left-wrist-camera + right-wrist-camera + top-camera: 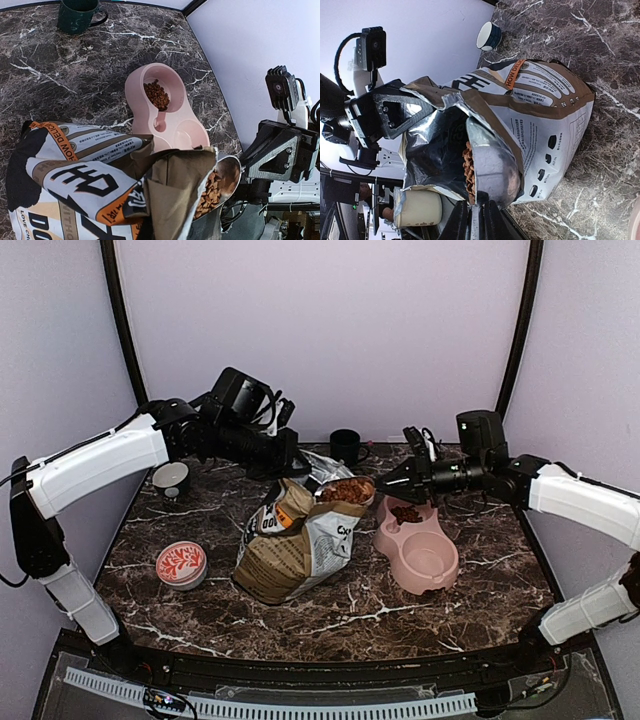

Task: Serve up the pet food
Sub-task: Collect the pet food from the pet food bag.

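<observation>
**Item: loaded scoop at bag mouth, feeder part-filled.**

Left gripper (290, 462) clamped tight on the bag (300, 545) at its torn top edge, apparently to hold the mouth up and open for the scoop (231, 172). Right gripper (395, 478) closed narrow on the scoop's handle. Pet food (209, 194) is heaped in the scoop at the bag mouth, with more in the far well of the pink double bowl (187, 132) just beside; near well bare. Bag lip stands between scoop and bowl. Mug (346, 446), red patterned dish (181, 564) and small bowl (171, 478) sit well apart.
</observation>
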Action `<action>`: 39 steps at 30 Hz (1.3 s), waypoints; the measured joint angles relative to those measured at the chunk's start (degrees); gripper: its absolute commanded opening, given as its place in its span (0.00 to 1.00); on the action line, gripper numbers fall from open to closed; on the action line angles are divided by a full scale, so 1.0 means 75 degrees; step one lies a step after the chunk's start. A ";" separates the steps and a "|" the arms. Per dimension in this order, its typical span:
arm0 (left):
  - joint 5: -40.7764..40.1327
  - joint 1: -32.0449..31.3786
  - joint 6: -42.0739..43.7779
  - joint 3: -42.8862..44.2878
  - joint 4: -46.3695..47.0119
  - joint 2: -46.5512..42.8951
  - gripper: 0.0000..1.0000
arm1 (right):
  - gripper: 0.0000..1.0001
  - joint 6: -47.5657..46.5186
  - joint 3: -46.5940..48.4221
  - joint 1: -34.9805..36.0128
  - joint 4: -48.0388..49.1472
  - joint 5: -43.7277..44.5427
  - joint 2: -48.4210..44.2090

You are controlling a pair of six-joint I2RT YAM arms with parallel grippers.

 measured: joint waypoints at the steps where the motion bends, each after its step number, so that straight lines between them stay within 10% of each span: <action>1: 0.0000 0.0000 0.0012 -0.0003 0.0000 0.0000 0.00 | 0.00 0.0082 -0.0006 0.0000 0.0070 -0.0012 0.0000; 39: 0.0061 0.0003 0.0041 -0.0058 0.0093 -0.0058 0.00 | 0.00 0.2521 -0.1154 -0.0201 0.2591 -0.0079 -0.0766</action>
